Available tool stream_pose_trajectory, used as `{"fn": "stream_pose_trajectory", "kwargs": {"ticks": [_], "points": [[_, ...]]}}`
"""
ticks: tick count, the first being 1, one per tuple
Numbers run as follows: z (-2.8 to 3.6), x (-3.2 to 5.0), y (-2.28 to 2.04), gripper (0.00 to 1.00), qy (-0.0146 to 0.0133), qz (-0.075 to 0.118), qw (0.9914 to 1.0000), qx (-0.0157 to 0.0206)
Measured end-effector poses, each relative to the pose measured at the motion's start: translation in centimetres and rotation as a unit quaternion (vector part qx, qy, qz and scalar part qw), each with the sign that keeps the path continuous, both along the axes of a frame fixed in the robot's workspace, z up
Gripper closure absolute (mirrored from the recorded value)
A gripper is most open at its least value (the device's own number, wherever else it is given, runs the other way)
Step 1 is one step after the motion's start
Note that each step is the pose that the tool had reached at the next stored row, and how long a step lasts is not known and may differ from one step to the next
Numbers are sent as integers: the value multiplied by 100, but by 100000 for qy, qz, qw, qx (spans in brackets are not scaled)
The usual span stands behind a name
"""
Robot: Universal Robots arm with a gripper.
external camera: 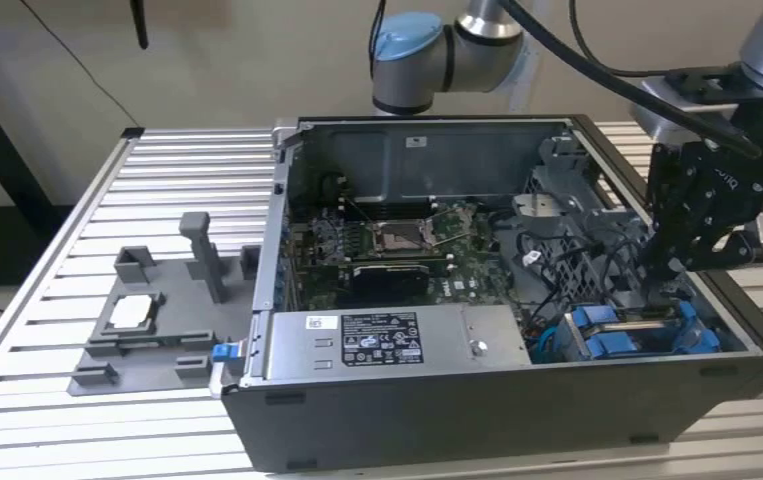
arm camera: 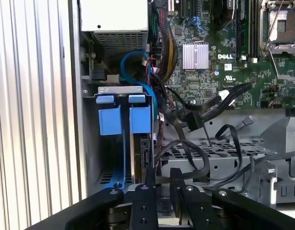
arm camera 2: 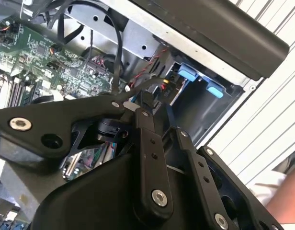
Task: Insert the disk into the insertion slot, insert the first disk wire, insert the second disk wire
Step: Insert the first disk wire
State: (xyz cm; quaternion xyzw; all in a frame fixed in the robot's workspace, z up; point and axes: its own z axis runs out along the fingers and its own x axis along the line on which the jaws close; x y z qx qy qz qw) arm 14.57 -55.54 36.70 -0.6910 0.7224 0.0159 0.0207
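Inside the black computer case (external camera: 488,410), at its near corner on the exterior view's right, the insertion slot (external camera: 637,330) with blue rails is seen. The tool (external camera: 669,268) is held just above it, among loose black wires (arm camera: 193,120). The tool is slightly apart. A grey fixture tray (external camera: 141,355) is noted on the slatted worktop (external camera: 34,300) beside the case.

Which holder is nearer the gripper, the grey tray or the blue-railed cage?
The blue-railed cage inside the case, right by the gripper; the grey tray sits outside.
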Motion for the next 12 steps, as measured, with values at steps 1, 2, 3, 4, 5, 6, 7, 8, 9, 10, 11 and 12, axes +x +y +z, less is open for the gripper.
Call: {"fn": "stream_pose_trajectory", "kwargs": {"ticks": [1, 2, 3, 4, 5, 6, 7, 8, 9, 10, 11, 12], "points": [[0, -15, 21, 73, -112, 1, 100000, -146], [0, -32, 44, 73, -211, -1, 99999, -275], [3, -47, 64, 73, -348, -2, 99999, -385], [8, -62, 82, 73, -497, -3, 99998, -478], [17, -77, 99, 73, -661, 1, 99996, -584], [26, -90, 115, 73, -792, 2, 99995, -673], [37, -107, 133, 73, -940, 2, 99993, -775], [47, -121, 150, 73, -1063, 0, 99990, -883], [53, -134, 167, 73, -1168, 0, 99988, -1008], [59, -149, 187, 73, -1274, 2, 99985, -1169], [65, -163, 206, 73, -1371, 2, 99982, -1318], [72, -178, 224, 73, -1481, 2, 99979, -1446]]}}
